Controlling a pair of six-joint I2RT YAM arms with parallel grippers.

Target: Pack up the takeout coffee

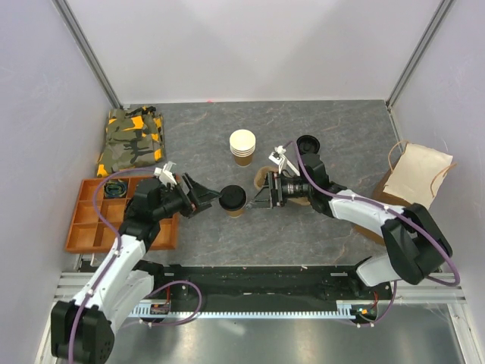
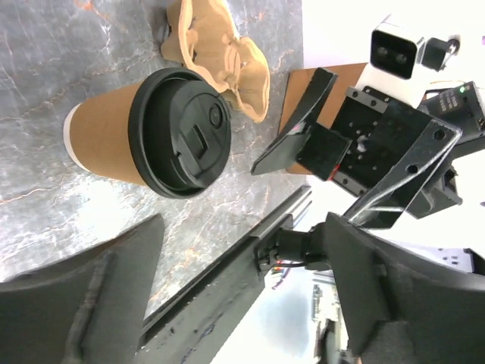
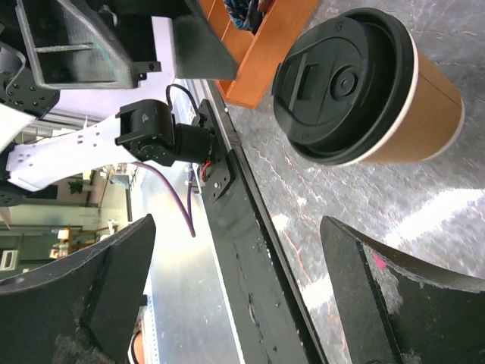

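The takeout coffee (image 1: 233, 200), a brown paper cup with a cream rim and a black lid, stands upright on the grey table between my two grippers. My left gripper (image 1: 203, 199) is open just left of it, and my right gripper (image 1: 262, 199) is open just right of it. Neither touches the cup. In the left wrist view the cup (image 2: 102, 144) stands beyond the open fingers (image 2: 98, 296) and my left gripper (image 2: 250, 303) is empty. In the right wrist view the cup (image 3: 428, 121) is beyond the open, empty right gripper (image 3: 242, 296).
A stack of nested cream-rimmed cups (image 1: 242, 146) stands behind the coffee. A loose black lid (image 1: 308, 143) and a tan pulp cup carrier (image 2: 223, 53) lie by the right arm. A brown paper bag (image 1: 417, 178) is at the right, an orange divided tray (image 1: 87, 235) and a camouflage cloth (image 1: 132, 140) at the left.
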